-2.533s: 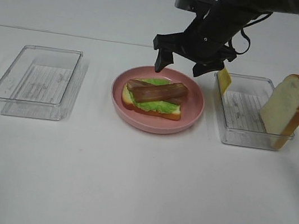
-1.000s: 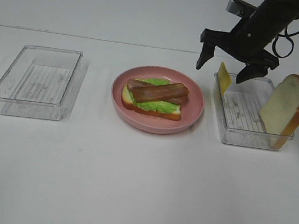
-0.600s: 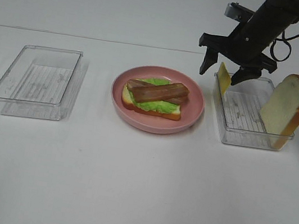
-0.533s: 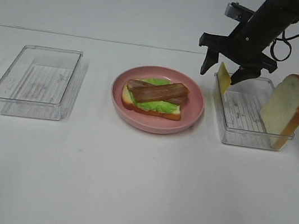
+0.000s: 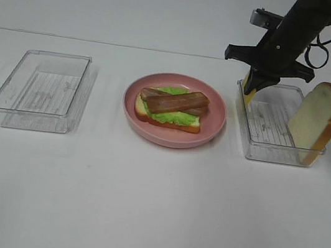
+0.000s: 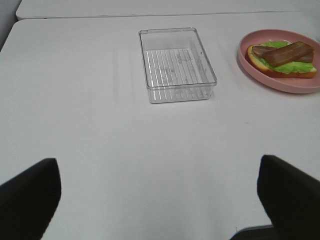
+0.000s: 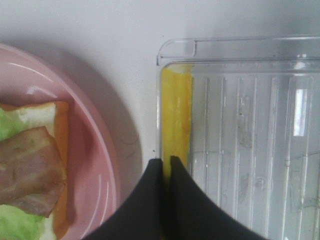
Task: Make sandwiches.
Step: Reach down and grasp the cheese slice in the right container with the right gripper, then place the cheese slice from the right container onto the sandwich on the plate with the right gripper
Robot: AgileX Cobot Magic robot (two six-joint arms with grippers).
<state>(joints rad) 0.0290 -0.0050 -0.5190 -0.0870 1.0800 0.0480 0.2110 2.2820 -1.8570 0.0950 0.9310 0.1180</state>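
As right fingers (image 7: 145, 205) pinch together, cheese slice (image 7: 176, 105) between, beside tray wall (image 7: 176, 46)

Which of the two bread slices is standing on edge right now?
The bread slice in the right clear tray, propped upright at its right end. The other slice lies flat on the pink plate under lettuce and bacon.

no readable text, labels, brands or numbers on anything in view.
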